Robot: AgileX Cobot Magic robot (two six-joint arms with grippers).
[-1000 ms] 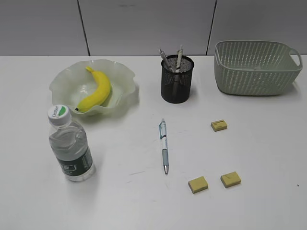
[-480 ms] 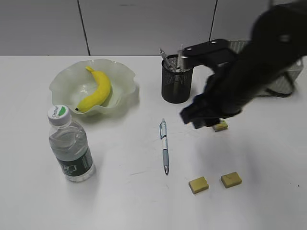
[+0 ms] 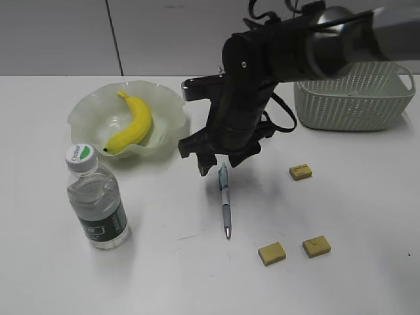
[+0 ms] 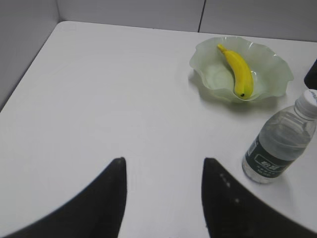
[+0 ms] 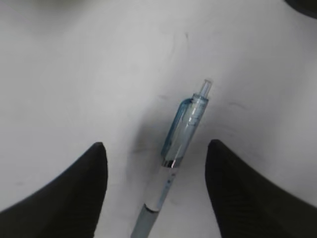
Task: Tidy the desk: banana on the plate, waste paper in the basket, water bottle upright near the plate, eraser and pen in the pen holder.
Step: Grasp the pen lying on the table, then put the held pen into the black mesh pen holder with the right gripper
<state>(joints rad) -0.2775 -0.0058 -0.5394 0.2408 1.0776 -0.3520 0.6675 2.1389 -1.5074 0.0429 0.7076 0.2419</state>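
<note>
The banana lies in the green glass plate; the water bottle stands upright in front of it. On the desk lies a pen. My right gripper hangs open over its upper end. In the right wrist view the pen lies between the open fingers of that gripper, untouched. Three yellow erasers lie to the right. My left gripper is open over bare desk, left of the bottle. The right arm hides the pen holder. No waste paper shows.
The sage-green basket stands at the back right, partly behind the right arm. A grey wall runs along the desk's far edge. In the left wrist view the plate with the banana sits far right.
The right arm came into view from the right, swung left across the desk and now hangs over the pen's top end. The objects have not moved.
</note>
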